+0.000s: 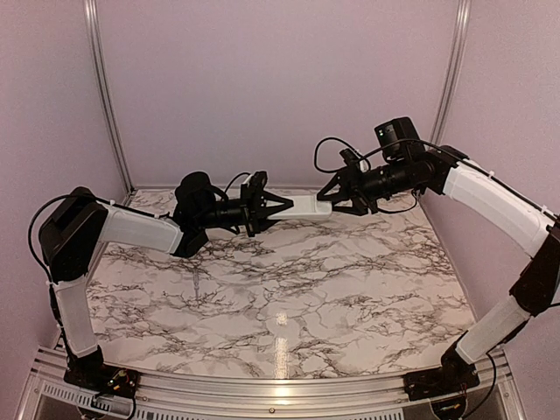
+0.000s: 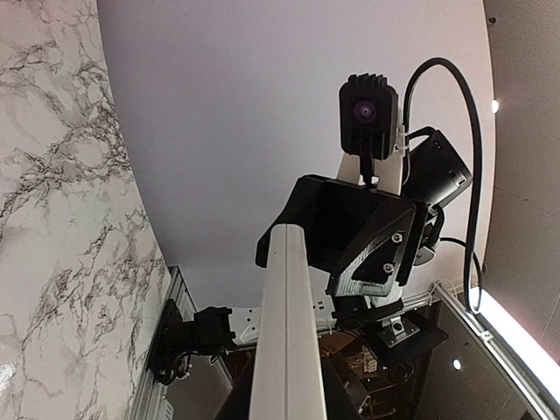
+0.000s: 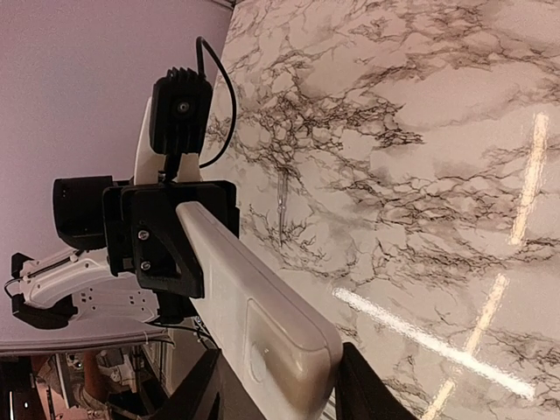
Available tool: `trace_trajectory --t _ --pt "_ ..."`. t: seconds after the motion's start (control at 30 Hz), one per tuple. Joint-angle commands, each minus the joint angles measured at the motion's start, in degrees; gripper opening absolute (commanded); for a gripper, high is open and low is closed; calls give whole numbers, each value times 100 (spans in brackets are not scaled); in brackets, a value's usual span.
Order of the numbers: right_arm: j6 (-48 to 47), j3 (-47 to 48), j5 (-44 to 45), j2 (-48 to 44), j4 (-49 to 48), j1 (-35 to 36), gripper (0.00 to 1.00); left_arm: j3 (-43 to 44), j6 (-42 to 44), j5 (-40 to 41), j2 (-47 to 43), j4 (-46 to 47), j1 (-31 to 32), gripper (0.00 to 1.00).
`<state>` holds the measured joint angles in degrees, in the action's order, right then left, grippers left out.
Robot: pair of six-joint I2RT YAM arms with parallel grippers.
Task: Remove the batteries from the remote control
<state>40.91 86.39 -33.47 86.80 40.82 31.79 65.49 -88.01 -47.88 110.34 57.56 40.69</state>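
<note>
The remote control (image 1: pixel 302 206) is a slim white bar held level in the air above the middle of the table, between the two arms. My left gripper (image 1: pixel 278 208) is shut on its left end; in the left wrist view the remote control (image 2: pixel 289 332) runs away from my left gripper (image 2: pixel 289 398). My right gripper (image 1: pixel 331 203) is closing its fingers around the other end. In the right wrist view the remote control (image 3: pixel 254 297) shows a closed cover panel (image 3: pixel 262 341) with a thumb dimple, just above my right gripper (image 3: pixel 280 378). The batteries are hidden.
The marble-patterned table (image 1: pixel 306 297) lies well below the remote. A pale wall with two aluminium posts (image 1: pixel 105 96) stands well behind both grippers. Each wrist view shows the other arm's camera (image 2: pixel 369 114) facing it at the far end of the remote.
</note>
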Motion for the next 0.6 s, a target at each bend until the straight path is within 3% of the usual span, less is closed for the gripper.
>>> trace_trajectory --t 0.0,0.57 --pt "-20 263 -57 98 -40 141 40 181 275 64 -55 -328 45 0" --pt "-117 308 -19 237 -39 248 38 231 625 125 -127 -852 89 0"
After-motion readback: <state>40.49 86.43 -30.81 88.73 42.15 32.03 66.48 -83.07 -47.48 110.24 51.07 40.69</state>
